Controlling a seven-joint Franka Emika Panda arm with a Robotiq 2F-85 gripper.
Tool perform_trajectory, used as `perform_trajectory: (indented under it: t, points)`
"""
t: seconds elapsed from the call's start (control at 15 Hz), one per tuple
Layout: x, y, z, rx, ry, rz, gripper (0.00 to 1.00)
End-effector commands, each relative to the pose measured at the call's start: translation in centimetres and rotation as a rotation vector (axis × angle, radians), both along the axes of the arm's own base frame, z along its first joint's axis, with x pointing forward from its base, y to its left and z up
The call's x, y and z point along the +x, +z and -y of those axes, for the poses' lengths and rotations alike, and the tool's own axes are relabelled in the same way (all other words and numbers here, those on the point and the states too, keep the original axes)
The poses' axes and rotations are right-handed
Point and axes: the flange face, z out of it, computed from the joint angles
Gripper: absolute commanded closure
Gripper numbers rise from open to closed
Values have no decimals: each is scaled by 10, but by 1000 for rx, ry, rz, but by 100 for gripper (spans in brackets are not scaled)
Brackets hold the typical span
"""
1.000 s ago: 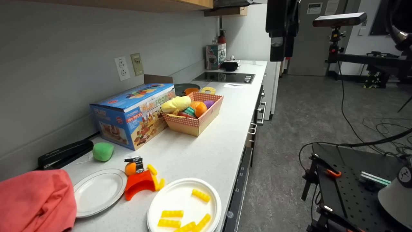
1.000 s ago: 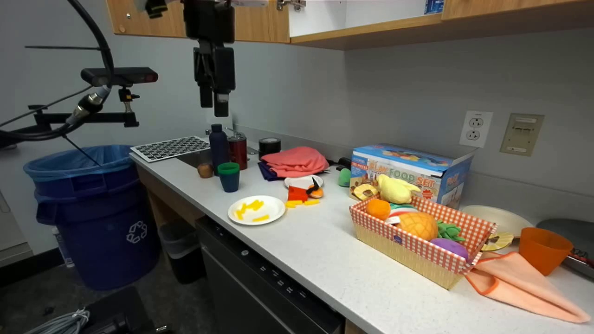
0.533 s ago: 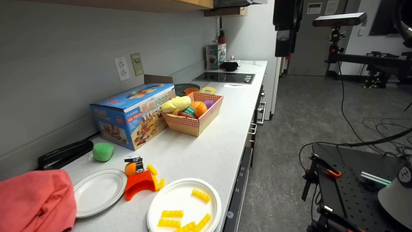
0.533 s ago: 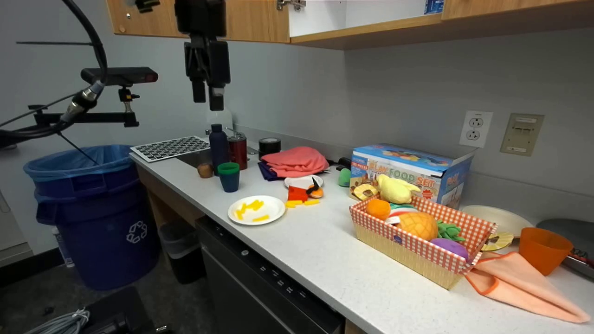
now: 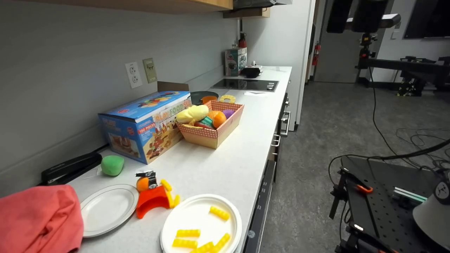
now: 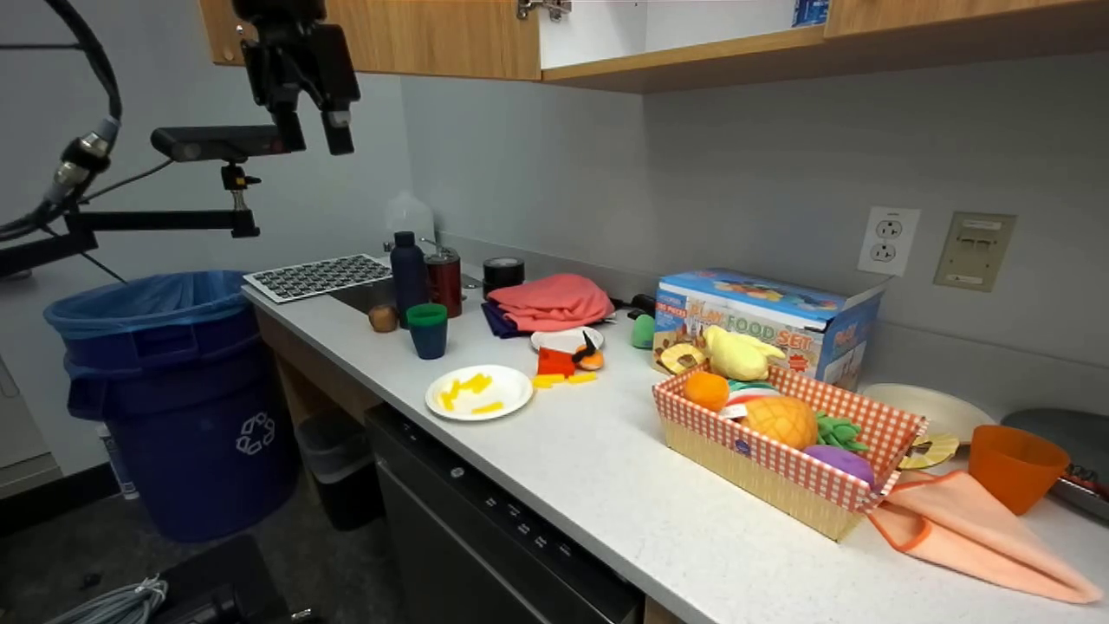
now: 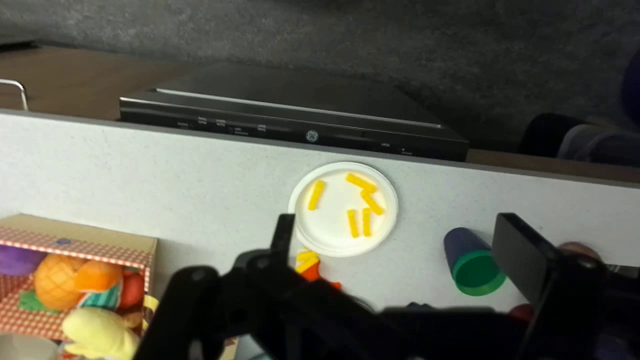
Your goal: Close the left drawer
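My gripper is open and empty, high above the counter and out over its front side. Its two fingers stand wide apart in the wrist view, and it shows at the top edge in an exterior view. A brown front with a metal handle is at the left of the wrist view, below the counter edge. Metal handles also show under the counter in an exterior view. I cannot tell which is the left drawer or whether it stands open. The gripper is far from these handles and touches nothing.
A black dishwasher sits under the counter. On the counter are a white plate with yellow pieces, a food basket, a box and a green-rimmed cup. A camera stand and an overhead cabinet are near the arm.
My gripper has moved up and away from the counter, leftward in one exterior view and rightward in the other. It has turned, so the gap between its fingers shows more. The counter objects have not moved.
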Motion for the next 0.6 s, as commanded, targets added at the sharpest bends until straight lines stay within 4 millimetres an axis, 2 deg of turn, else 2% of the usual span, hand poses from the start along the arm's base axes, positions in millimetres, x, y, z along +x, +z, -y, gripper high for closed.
perform_trajectory:
  t: [0.0,0.27,0.53]
  points:
    - [-25,34,-42,-9,157,108,0]
    - [-61,82,-88,8,273,181,0]
    - [-73,101,-100,39,311,216,0]
